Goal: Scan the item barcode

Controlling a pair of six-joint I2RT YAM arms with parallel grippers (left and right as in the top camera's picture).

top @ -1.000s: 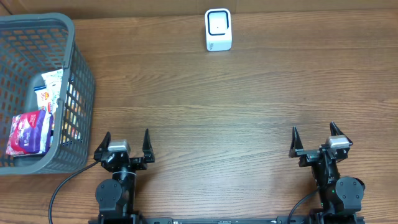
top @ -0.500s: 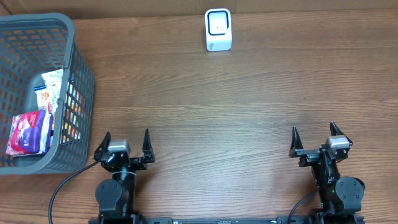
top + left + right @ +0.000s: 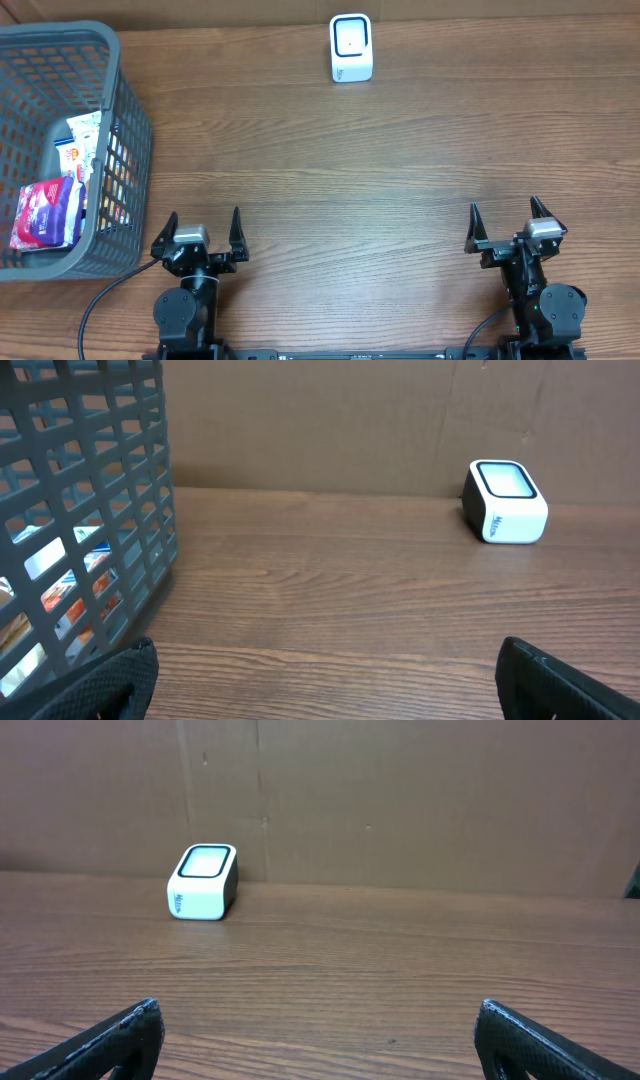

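A white barcode scanner [image 3: 351, 48] with a pale, dark-rimmed window stands at the far middle of the table; it also shows in the left wrist view [image 3: 505, 502] and the right wrist view [image 3: 203, 882]. Packaged items lie in a grey basket [image 3: 128, 110] at the left, among them a pink and purple packet [image 3: 47, 213] and a white and green pack [image 3: 84, 135]. My left gripper [image 3: 204, 225] stands open near the front edge, just right of the basket, holding nothing. My right gripper [image 3: 504, 216] stands open at the front right, also with nothing in it.
The grey basket's lattice wall [image 3: 80, 510] fills the left of the left wrist view. A brown cardboard wall [image 3: 400, 800] runs behind the table. A black cable [image 3: 100, 300] trails from the left gripper.
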